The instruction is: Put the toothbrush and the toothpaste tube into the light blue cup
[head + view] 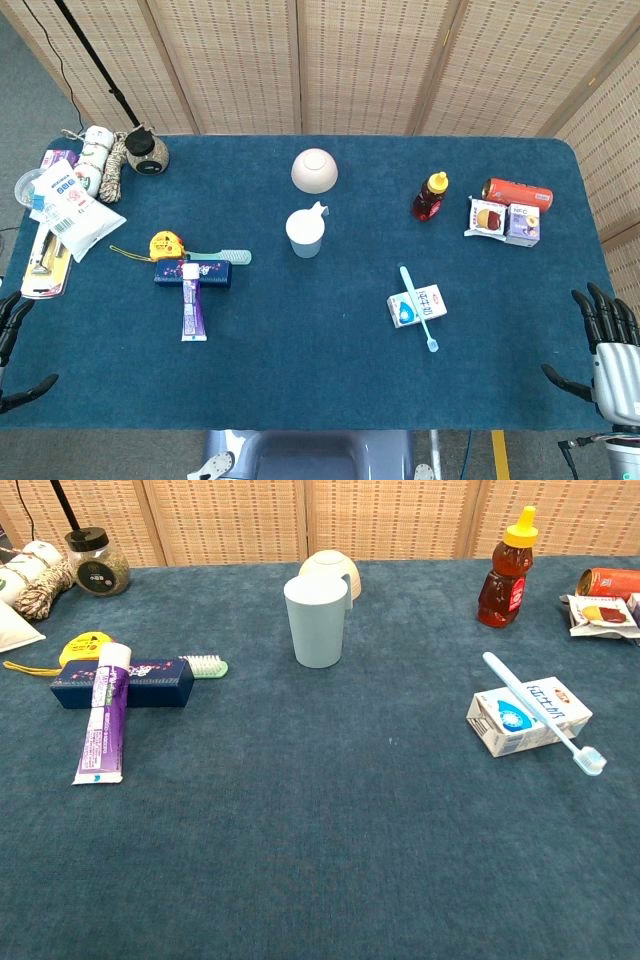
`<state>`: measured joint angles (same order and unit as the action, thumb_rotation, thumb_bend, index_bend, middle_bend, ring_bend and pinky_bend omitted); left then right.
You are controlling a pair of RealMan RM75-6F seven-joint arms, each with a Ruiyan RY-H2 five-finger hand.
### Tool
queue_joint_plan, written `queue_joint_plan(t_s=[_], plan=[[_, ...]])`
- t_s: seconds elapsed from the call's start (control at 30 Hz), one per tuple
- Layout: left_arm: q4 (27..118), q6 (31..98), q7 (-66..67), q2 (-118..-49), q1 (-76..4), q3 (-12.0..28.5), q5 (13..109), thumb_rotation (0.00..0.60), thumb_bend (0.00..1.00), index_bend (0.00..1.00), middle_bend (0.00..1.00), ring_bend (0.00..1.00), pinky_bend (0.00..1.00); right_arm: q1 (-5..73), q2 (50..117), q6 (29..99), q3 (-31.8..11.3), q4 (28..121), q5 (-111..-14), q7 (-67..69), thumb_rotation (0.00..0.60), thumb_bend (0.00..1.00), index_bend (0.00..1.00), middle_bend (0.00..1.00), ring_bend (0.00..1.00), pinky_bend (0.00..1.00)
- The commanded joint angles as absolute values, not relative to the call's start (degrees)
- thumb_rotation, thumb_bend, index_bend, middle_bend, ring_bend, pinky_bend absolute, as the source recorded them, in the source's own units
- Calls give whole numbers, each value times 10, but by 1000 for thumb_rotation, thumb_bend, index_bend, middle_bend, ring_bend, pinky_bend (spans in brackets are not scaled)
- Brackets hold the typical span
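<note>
Though upright, cup [317,620] without contents.

We see a blue surface [330,350] carrying a light blue cup [317,620], a small white carton [528,716], a dark blue box [150,683] and a honey bottle [503,585].

Honey bear bottle [509,570], upturned bowl [314,170], tape measure [165,245], red can [517,191]

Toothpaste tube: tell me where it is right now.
The toothpaste tube lies on the robot's left side of the table in both views, its capped end propped across a dark blue box, beside the yellow tape measure, well left of the light blue cup.
</note>
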<state>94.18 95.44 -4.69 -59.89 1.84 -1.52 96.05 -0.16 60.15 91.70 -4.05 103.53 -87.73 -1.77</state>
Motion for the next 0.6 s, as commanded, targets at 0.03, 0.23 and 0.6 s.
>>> queue_joint_plan(t_s=[0.03, 0.23, 0.6], plan=[[942, 952, -47, -599, 17, -15, 959, 600, 0, 0, 0, 0, 0, 0, 604, 915, -41, 1035, -876, -21, 600, 0, 0, 0, 0, 0], [944, 959, -52, -597, 20, -14, 960, 600, 0, 0, 0, 0, 0, 9, 607, 890, -37, 1035, -874, -13, 600, 0, 0, 0, 0, 0], [943, 964, -70, -593, 22, -11, 953, 600, 0, 0, 0, 0, 0, 88, 594, 775, -65, 1073, -852, 9, 600, 0, 26, 0, 0, 0]])
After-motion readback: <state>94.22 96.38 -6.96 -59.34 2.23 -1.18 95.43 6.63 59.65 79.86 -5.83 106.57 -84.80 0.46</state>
